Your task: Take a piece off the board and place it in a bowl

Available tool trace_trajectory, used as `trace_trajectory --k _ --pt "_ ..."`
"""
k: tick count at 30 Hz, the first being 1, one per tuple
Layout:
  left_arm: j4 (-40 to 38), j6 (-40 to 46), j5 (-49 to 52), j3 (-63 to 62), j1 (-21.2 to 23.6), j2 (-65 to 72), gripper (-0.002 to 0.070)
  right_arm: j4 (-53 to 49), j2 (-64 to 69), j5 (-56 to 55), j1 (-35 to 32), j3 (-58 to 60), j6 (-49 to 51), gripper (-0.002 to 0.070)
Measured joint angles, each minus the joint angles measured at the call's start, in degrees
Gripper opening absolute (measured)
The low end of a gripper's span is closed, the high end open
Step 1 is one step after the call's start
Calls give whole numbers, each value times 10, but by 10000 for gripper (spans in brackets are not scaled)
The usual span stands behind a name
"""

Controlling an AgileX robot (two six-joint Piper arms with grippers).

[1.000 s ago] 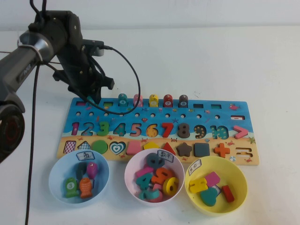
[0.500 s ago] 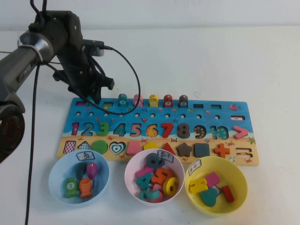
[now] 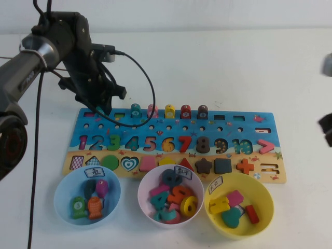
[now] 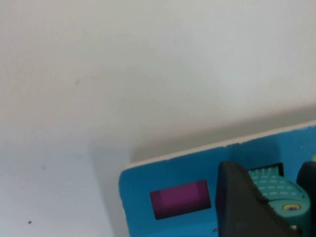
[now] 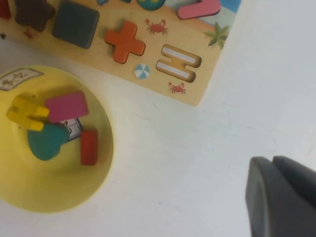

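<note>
The surface (image 3: 218,67) is white and carries the board (image 3: 174,148) lengthwise left to right, with three bowls along its near edge. The bowl (image 3: 87,197), light blue, sits nearest the left end and already holds several fish.

The left arm reaches over the board's far-left corner. The left claw (image 3: 99,110) points down there, closed on the piece (image 4: 276,192), the turquoise fish, seen pinched between dark fingers (image 4: 242,202) just above the board in the left wrist view, beside a purple slot (image 4: 180,197).

Judgement: the bowl lies straight toward the near side from the left claw, almost directly in line, across the board's width.

The right claw (image 3: 327,129) is barely in view at the right edge, well apart from everything; its opening cannot be told.
</note>
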Motion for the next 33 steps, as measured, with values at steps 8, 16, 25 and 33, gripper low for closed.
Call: trace_trajectory --k 8,16,25,33 --pt "0 0 0 0 0 0 198 -108 214 45 132 -185 17 -18" --pt "0 1 0 0 0 0 198 -126 377 47 159 -368 18 -18" --pt "0 2 0 0 0 0 198 -127 454 49 159 -440 18 -18" --pt "0 2 0 0 0 0 198 -115 470 50 159 -443 18 -18"
